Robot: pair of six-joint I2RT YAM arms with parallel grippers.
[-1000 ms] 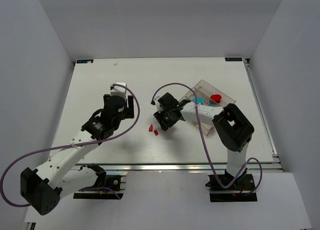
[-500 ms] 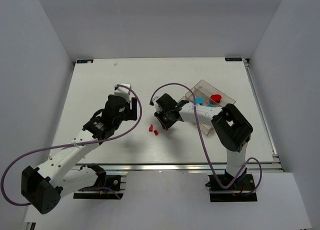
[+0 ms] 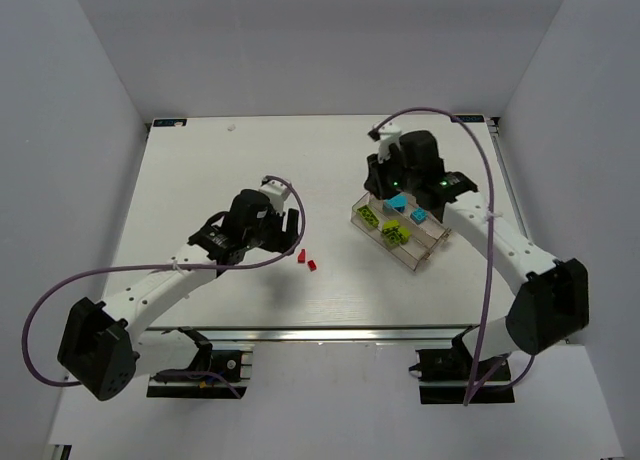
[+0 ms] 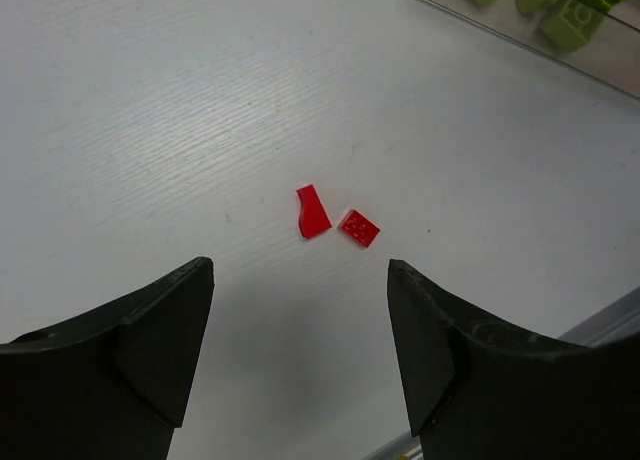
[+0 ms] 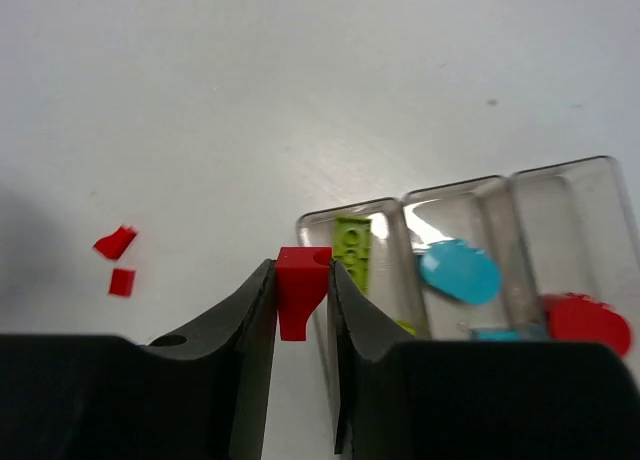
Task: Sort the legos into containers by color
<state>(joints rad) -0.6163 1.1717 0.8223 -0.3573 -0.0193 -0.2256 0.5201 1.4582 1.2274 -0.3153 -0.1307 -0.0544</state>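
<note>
One red lego (image 5: 302, 292) in right gripper (image 5: 300, 272), two red legos (image 4: 313, 212) near clear tray (image 5: 568, 218).

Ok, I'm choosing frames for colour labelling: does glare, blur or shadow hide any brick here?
Right wrist: glare on the clear tray walls, shadow at the left edge, held red brick sharp. Left wrist: loose red bricks crisp, yellow-green bricks at the top edge soft. Top external: even light, only faint shadows.

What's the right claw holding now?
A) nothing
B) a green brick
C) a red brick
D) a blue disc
C: the right wrist view shows a red brick pinched between the fingers of the right claw.
</note>
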